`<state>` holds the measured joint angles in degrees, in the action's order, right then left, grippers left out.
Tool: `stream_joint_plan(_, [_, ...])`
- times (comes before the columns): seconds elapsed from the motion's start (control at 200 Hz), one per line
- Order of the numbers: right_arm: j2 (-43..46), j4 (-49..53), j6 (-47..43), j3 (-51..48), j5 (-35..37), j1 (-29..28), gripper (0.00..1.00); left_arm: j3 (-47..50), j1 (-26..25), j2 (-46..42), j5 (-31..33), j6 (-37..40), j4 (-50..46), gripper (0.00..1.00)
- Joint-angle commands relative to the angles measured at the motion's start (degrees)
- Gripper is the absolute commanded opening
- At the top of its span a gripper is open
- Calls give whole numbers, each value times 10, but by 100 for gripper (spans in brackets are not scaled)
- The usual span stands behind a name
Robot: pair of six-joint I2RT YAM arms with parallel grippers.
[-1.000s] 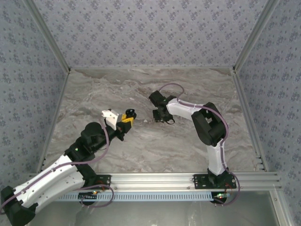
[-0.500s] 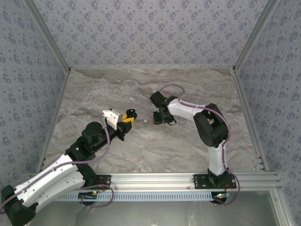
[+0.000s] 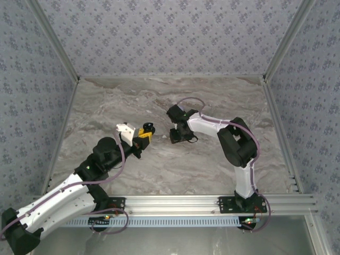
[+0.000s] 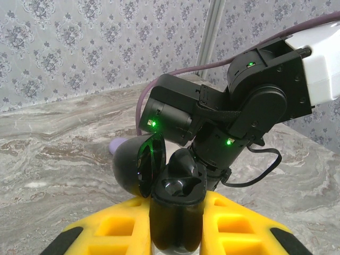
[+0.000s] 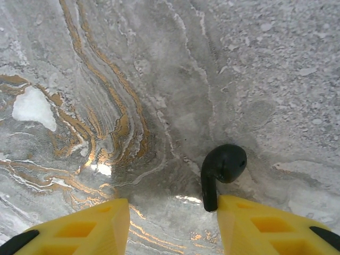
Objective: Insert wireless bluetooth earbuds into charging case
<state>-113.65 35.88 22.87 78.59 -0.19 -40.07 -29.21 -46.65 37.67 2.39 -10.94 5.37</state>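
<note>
- Over the last second the right arm's (image 3: 208, 123) wrist has slid a little across the tabletop (image 3: 212, 101), while the left arm (image 3: 101, 156) has held its place.
- The right jaws stand apart, close over the tabletop, with nothing clamped between their yellow fingers (image 5: 90, 226).
- One earbud (image 5: 222, 166) lies flat on the marbled surface inside that gap. Its bulb points away from the wrist and its stem ends just beside the inner edge of one finger, far off-centre.
- The left jaws are clamped on the charging case (image 4: 178, 192), gripping its lower body between yellow fingers (image 4: 106, 231) and holding it raised above the tabletop.
- The case's lid (image 4: 137, 166) is flipped back and its glossy sockets face up toward the right wrist. Whether either socket is already filled cannot be told.
- A lilac object (image 4: 118, 144) shows on the tabletop, partly hidden behind the lid.
- From above, the charging case sits at the tip of the left arm, near the right wrist but apart from it.
- The step in hand looks like picking up the earbud, not yet gripped.
- The next move likely calls for centring the jaws over the earbud and closing gently. The earbud would then be carried across and seated stem-first in an open socket.
</note>
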Motion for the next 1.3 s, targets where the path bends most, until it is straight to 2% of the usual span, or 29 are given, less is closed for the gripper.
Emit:
stream_joint_plan(0.0, [6, 25, -3, 15, 22, -3, 48, -17, -5, 0, -5, 5, 22, 20])
stream_joint_plan(0.18, [16, 35, 3, 26, 57, -1, 43, -17, -4, 4, -6, 4, 24, 20])
stream_joint_plan(0.71, [-58, 91, -8, 109, 52, 21, 36, -16, -4, 10, -9, 4, 34, 20])
stream_joint_plan(1.294, [-94, 105, -10, 128, 48, 21, 35, -16, -4, 15, -9, 5, 35, 20])
